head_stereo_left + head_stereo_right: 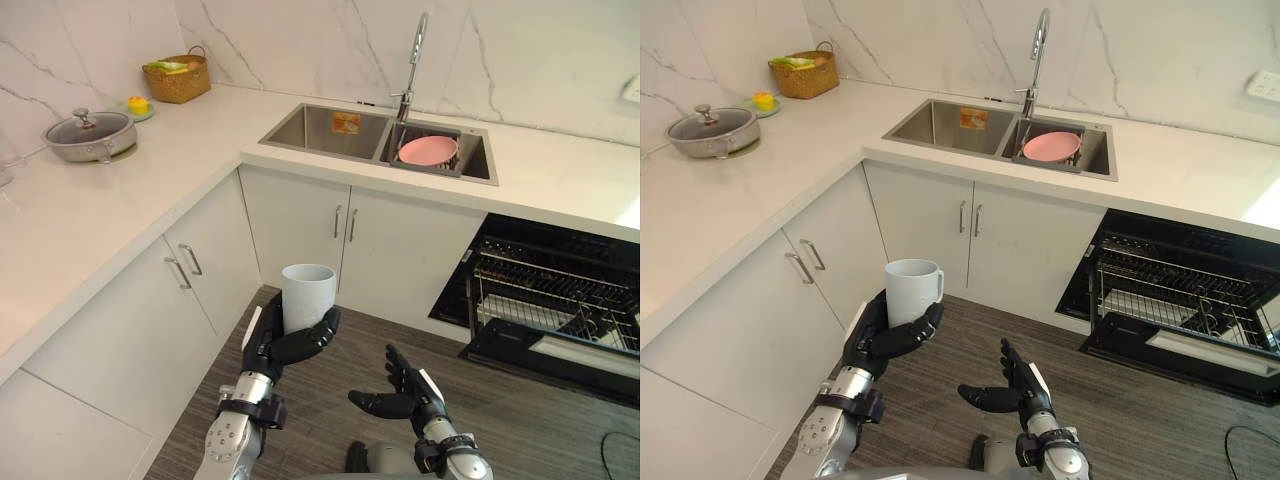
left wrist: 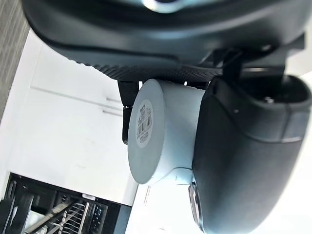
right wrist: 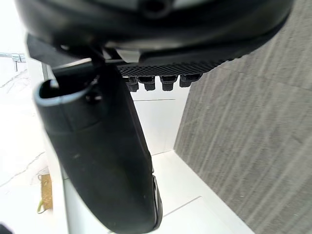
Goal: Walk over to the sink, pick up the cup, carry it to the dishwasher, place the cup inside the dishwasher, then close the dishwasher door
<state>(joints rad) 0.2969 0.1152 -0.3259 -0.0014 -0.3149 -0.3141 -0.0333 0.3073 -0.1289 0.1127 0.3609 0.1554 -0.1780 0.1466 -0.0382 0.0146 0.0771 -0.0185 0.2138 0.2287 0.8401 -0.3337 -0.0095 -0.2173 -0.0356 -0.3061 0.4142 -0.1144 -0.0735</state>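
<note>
Bright, even light is falling from overhead across the white countertop [image 1: 90, 210] and the marble wall [image 1: 540, 60]. Glare is washing out the counter at the right edge of the frame, while the open dishwasher [image 1: 560, 290] is sitting as the darkest patch at the lower right. Soft shadows are gathering under the counter lip on the cabinet doors [image 1: 300, 215] and inside the sink [image 1: 330, 128]. In the wrist views the left hand [image 2: 243, 146] and right hand [image 3: 102, 156] are looming as dark masses against blown-out white, with a pale sheen lying along the cup [image 2: 165, 131].
</note>
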